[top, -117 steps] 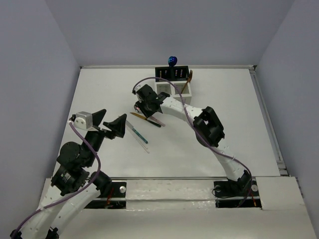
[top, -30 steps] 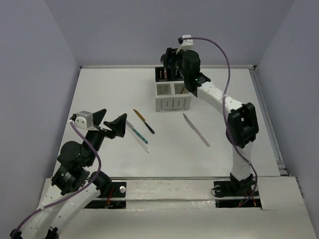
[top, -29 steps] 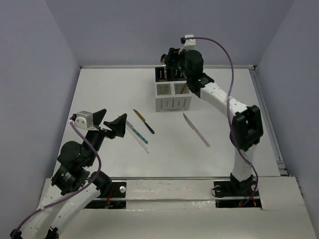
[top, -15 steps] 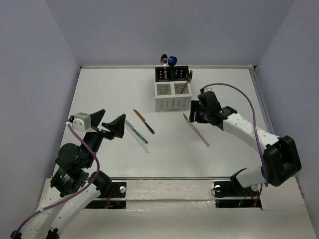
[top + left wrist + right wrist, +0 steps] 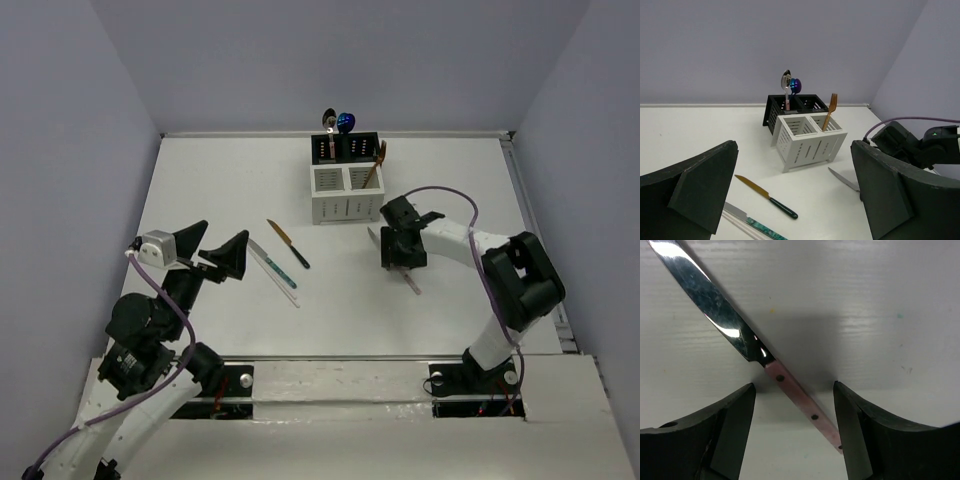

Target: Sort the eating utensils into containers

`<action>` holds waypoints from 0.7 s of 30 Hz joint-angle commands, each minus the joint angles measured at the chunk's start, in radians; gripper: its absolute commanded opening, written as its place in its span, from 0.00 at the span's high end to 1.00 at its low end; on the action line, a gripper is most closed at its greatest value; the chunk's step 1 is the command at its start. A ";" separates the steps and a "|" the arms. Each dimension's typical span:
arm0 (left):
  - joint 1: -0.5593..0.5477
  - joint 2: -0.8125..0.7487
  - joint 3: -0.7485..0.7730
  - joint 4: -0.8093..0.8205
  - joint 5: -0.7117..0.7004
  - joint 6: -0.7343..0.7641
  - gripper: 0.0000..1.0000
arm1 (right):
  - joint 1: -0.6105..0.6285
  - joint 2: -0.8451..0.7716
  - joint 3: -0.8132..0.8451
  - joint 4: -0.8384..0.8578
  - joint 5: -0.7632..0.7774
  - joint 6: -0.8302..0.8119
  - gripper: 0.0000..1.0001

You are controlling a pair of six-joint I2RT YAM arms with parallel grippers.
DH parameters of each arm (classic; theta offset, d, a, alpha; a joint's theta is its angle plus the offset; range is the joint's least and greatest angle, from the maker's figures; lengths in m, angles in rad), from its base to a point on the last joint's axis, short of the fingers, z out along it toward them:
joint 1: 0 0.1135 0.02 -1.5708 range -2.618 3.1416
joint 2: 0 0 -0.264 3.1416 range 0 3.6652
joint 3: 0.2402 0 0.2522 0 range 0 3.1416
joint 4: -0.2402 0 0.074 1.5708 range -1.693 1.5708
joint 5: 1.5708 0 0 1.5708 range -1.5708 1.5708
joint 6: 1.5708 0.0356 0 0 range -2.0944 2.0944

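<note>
**While the right gripper straddles a pink-handled knife, the left hangs open**

Where the right gripper (image 5: 794, 390) comes down on the white table (image 5: 200, 180), its two dark fingers stand spread wide. One shows at the lower left and one at the lower right of the wrist view. Between them lies the pink-handled knife (image 5: 757, 352). It runs on a slant from the upper left corner of that view, where the silver blade is, down to the lower middle, where the riveted pink handle is. Neither finger touches it, and bare table shows on both sides. In the top view this gripper (image 5: 398, 256) sits right of centre, with the knife's handle end (image 5: 412, 284) poking out below it.

Just above and to the left stands the caddy (image 5: 345, 208), with its white slotted compartments towards the bottom of the picture and its black ones behind. An orange fork (image 5: 375, 165) leans in the right white compartment. A blue spoon (image 5: 346, 122) and a silver-bowled spoon (image 5: 328, 117) stand up out of the black part.

Left of centre, a black-handled knife (image 5: 288, 244) lies flat on the table. Just beside it lies a teal-handled utensil (image 5: 272, 265) with a pale slim piece along its lower side.

The left gripper (image 5: 215, 245) is at the left of the top view. Its fingers are wide apart, it holds nothing, and it is near the teal-handled utensil.
</note>
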 commanded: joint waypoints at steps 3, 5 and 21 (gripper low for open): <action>0.000 -0.013 -0.008 0.032 0.003 -0.009 0.01 | -0.028 0.096 0.065 0.026 -0.027 -0.080 0.48; 0.000 -0.014 -0.008 0.032 0.000 -0.009 0.01 | -0.028 0.109 0.064 0.046 -0.072 -0.098 0.63; 0.000 0.001 -0.006 0.032 -0.005 -0.007 0.01 | -0.028 -0.057 -0.017 0.088 -0.269 -0.132 1.00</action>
